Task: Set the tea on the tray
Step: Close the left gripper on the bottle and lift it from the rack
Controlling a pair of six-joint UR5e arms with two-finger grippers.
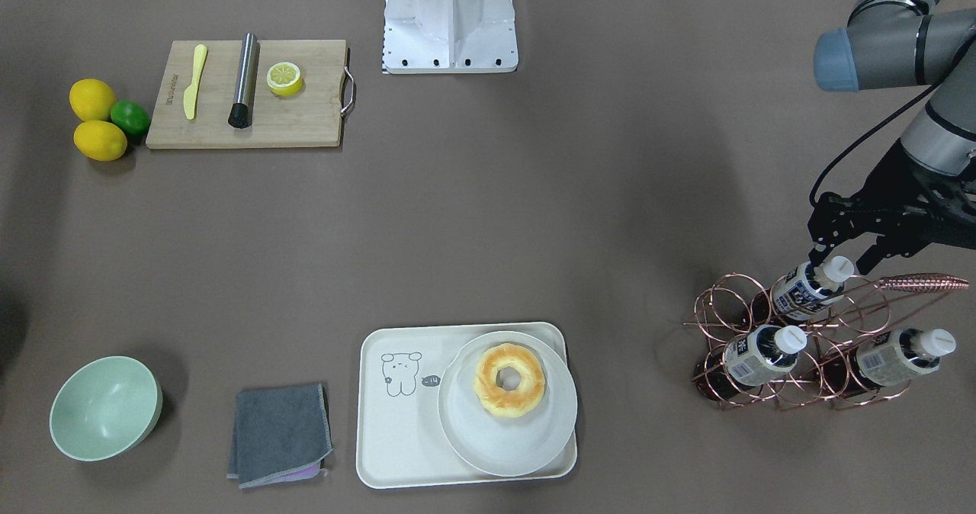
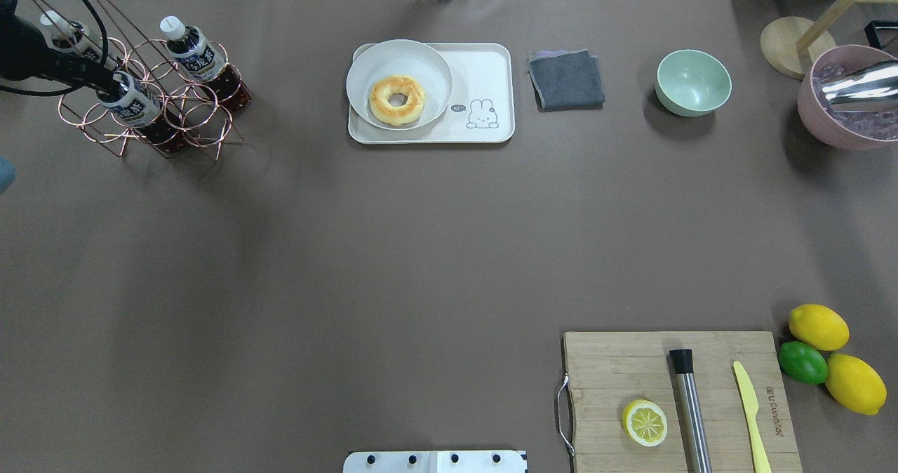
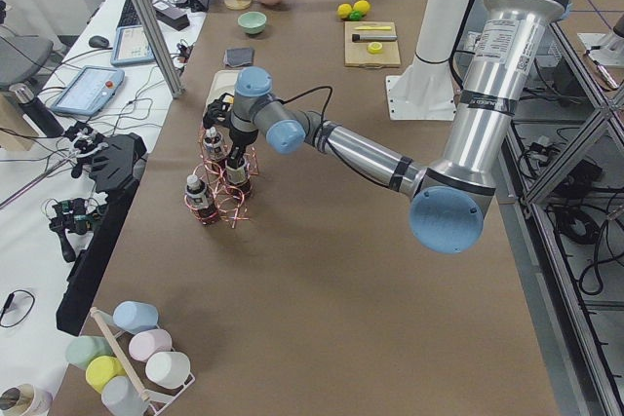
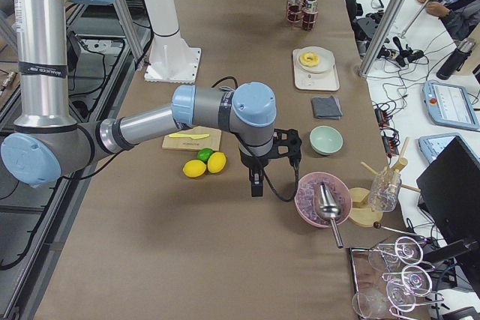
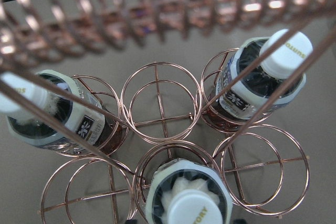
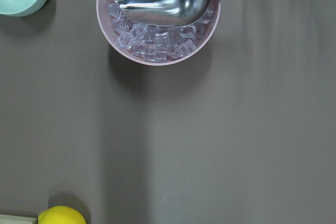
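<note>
Tray [image 1: 396,438]: smooth cream plastic, bare at the bear end. A round plate [image 1: 496,441] with a doughnut [image 1: 509,380] fills the rest.

Tea [image 1: 801,293]: small clear bottle, tilted in the copper wire rack [image 1: 717,300]. I judge it light, stiff and slick-sided, so I'd grip at the neck.

Left gripper [image 1: 840,261]: jaws apart, straddling the white cap, holding nothing.

Right gripper [image 4: 256,181]: jaws open, holding nothing.

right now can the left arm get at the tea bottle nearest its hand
Probably yes: the left hand sits open at the white cap of the tea, a finger on either side, and no wire of the copper rack crosses between them.
</note>
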